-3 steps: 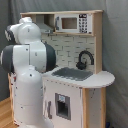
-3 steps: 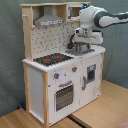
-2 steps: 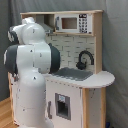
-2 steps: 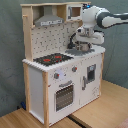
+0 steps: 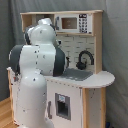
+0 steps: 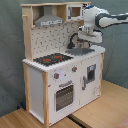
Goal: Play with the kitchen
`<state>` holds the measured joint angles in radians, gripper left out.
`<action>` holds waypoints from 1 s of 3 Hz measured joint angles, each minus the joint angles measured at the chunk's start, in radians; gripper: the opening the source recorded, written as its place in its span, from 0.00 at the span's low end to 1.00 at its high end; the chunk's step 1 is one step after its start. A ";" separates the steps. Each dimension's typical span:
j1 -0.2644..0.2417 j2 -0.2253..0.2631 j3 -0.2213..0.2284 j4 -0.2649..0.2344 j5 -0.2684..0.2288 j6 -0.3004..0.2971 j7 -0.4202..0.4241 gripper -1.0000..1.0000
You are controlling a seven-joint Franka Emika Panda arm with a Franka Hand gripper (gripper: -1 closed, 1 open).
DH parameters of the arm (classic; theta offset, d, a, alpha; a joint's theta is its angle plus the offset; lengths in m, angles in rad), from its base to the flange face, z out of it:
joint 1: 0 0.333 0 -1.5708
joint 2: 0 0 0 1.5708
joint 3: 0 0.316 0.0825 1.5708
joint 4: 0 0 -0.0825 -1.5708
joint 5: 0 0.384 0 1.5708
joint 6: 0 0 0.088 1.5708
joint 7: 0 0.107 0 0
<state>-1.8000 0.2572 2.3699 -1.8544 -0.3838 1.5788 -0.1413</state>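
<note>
Kitchen (image 6: 60,75) fills the middle of both exterior views, standing on a wooden floor (image 6: 107,107) before a grey curtain (image 6: 11,55). In the second exterior view the gripper (image 6: 86,42) hangs at upper right, just above the sink (image 6: 80,50) and beside the black faucet (image 6: 75,38); whether it is clenched or released I cannot tell. Left of the sink lies the red-ringed hob (image 6: 52,59).

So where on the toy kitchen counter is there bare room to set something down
Free: the rounded counter end beyond the sink, and the hob. Crowded: over the sink, where the gripper hangs beside the black faucet.
</note>
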 joint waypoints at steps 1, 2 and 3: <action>0.000 -0.024 -0.090 -0.013 -0.004 0.051 -0.030 0.00; 0.000 -0.068 -0.142 -0.036 -0.003 0.122 -0.054 0.00; 0.000 -0.122 -0.179 -0.054 0.009 0.191 -0.076 0.00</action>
<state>-1.7996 0.1350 2.1912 -1.9085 -0.3747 1.7699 -0.2175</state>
